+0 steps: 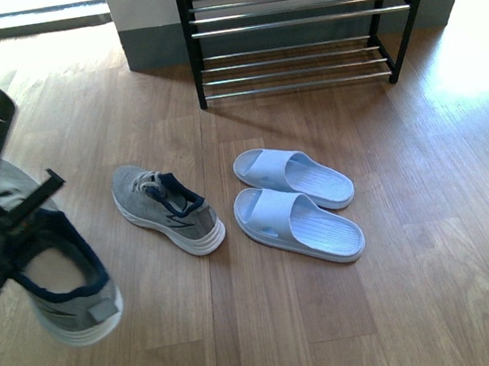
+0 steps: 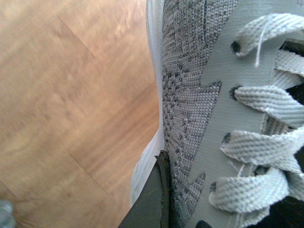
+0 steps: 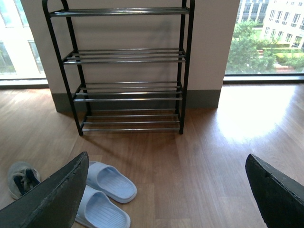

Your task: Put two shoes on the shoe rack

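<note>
While sneaker (image 1: 69, 292) aloft, slides (image 1: 297, 223) before rack (image 1: 295, 21).

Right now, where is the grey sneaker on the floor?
In the front view, the sneaker lies left of the blue slides, nearer than the shoe rack.

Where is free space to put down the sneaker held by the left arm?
For the held sneaker, every rack shelf in view is bare. The floor between rack and slides is free, also right of the slides. Crowded: the middle, where the other sneaker lies close beside both slides.
</note>
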### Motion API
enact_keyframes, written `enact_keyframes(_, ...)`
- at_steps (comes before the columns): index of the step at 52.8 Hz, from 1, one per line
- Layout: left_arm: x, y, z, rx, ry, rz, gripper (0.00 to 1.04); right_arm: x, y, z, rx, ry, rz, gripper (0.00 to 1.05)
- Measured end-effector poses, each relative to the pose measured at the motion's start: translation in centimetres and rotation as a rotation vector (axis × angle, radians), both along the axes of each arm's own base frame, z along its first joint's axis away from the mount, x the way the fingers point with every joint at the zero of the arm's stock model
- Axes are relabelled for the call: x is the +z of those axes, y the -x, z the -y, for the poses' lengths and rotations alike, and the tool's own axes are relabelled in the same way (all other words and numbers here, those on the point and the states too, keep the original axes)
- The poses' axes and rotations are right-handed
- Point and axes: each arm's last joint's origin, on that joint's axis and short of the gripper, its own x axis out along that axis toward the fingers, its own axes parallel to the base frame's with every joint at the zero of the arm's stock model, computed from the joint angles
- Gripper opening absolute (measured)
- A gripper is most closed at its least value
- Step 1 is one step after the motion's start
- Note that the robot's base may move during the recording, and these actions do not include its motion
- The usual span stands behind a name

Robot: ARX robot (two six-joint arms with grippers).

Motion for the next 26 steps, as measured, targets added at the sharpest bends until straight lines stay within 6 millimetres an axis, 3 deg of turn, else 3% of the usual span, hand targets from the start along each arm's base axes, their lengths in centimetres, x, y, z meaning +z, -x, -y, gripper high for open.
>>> enact_keyframes(16, 9.0, 8.2, -4.1, -0.07, -0.363, 0.177, 0.02, 0.0, 0.0, 0.0, 0.0, 0.0, 0.0, 0.96)
enact_keyframes(26, 11.1, 13.9, -5.1, -0.081, -0.503, 0.227, 0.02, 0.0, 0.0, 0.0, 0.0, 0.0, 0.0, 0.96)
